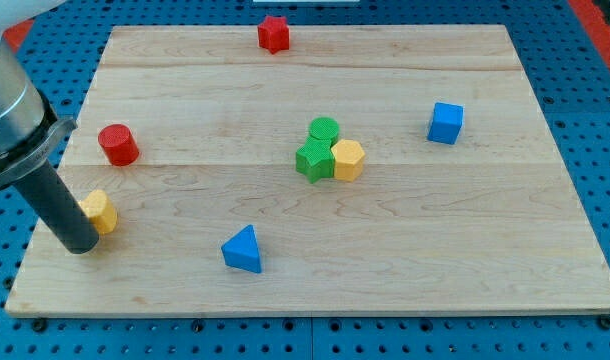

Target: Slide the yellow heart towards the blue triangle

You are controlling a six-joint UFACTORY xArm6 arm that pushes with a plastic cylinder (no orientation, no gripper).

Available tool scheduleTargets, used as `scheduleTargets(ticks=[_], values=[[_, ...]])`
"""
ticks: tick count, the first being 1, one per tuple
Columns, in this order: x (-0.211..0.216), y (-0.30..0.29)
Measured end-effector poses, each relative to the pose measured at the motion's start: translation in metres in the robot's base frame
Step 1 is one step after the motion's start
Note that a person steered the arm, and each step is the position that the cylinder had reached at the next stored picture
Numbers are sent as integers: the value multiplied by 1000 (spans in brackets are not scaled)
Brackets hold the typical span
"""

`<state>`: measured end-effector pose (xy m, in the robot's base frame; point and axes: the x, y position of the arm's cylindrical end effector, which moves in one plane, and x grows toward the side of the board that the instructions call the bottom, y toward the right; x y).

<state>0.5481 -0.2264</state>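
The yellow heart (101,211) lies near the board's left edge, partly hidden by my rod. My tip (80,247) rests on the board just left of and below the heart, touching or nearly touching it. The blue triangle (243,250) lies to the heart's right, near the view's bottom, well apart from it.
A red cylinder (117,144) sits above the heart. A green cylinder (324,130), a green star-like block (312,160) and a yellow hexagon (348,159) cluster at the middle. A blue cube (445,122) is at the right, a red block (273,33) at the top edge.
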Motion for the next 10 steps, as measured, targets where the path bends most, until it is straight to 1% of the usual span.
scheduleTargets(ticks=[1, 2, 4, 5, 6, 7, 8, 9, 10], values=[[-13, 51], [-15, 82], [-24, 77], [-14, 72], [-1, 7], [-24, -49], [-46, 26], [-42, 106], [-29, 59]])
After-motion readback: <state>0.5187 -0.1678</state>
